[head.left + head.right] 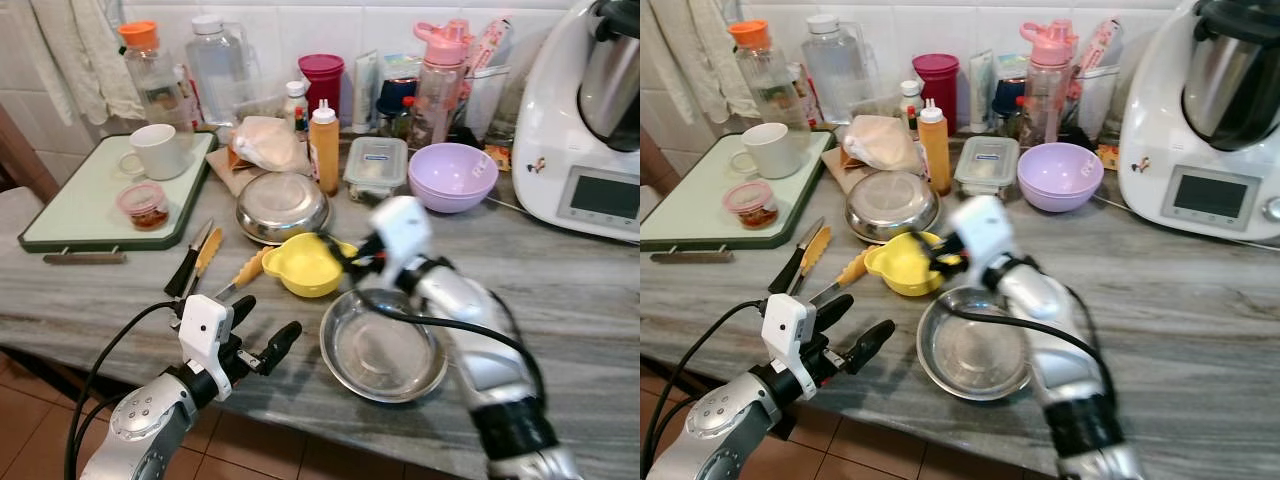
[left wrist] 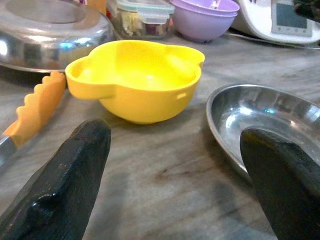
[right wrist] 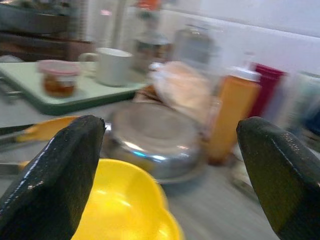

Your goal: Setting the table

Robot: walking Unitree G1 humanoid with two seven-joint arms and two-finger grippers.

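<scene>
A yellow bowl (image 1: 303, 264) with small handles sits mid-counter, beside a shallow steel dish (image 1: 383, 346) near the front edge. My right gripper (image 1: 345, 255) is blurred and hovers at the yellow bowl's right rim. In the right wrist view its fingers (image 3: 55, 175) stand wide apart above the bowl (image 3: 120, 210), open and empty. My left gripper (image 1: 267, 320) is low at the counter's front edge, open, pointing at the bowl (image 2: 135, 80) and the dish (image 2: 265, 115) from a short distance.
Yellow-tipped tongs (image 1: 205, 260) lie left of the bowl. Behind it are an upturned steel bowl (image 1: 283, 205), an orange sauce bottle (image 1: 323, 148), a purple bowl (image 1: 452, 175) and a lidded container (image 1: 377, 163). A green tray (image 1: 70, 200) with a mug stands left, a white appliance (image 1: 585, 120) right.
</scene>
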